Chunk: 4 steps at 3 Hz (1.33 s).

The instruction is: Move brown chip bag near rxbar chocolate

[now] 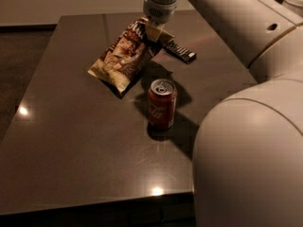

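The brown chip bag (124, 56) is a crinkled brown and cream foil bag. It hangs tilted over the dark table (71, 136), lower corner down to the left, upper end held. My gripper (154, 30) comes down from the top centre and is shut on the bag's upper right edge. The rxbar chocolate (180, 51), a small black bar with white lettering, lies flat on the table just right of the gripper and the bag's top.
A red-brown soda can (162, 103) stands upright, opened, right of the table's middle, below the bag. My pale arm (246, 141) fills the right side of the view. The table's front edge runs along the bottom.
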Available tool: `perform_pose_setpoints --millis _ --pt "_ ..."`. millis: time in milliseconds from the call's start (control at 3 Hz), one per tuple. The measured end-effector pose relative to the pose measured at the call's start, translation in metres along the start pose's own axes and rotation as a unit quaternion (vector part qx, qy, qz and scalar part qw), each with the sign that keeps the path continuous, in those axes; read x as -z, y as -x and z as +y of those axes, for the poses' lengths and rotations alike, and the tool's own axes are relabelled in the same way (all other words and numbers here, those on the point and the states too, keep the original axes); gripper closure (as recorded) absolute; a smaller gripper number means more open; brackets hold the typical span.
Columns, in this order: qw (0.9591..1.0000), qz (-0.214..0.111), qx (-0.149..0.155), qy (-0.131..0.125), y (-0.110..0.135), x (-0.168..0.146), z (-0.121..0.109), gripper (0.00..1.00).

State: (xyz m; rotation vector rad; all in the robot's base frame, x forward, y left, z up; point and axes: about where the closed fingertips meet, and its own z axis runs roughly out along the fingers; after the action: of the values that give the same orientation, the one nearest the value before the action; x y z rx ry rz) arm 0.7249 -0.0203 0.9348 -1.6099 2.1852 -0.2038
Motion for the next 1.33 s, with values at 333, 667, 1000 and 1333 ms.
perform_pose_setpoints --millis 333,667,1000,1333 --pt "0.9997 0.011 -0.017 -0.011 -0.01 -0.005 -0.013 1.0" --pt "0.999 0.021 -0.029 -0.026 -0.017 -0.006 -0.026 1.0" --pt "0.9978 0.032 -0.039 -0.042 -0.022 -0.008 -0.038 0.82" --pt "0.9967 0.04 -0.047 -0.053 -0.027 -0.007 -0.045 0.59"
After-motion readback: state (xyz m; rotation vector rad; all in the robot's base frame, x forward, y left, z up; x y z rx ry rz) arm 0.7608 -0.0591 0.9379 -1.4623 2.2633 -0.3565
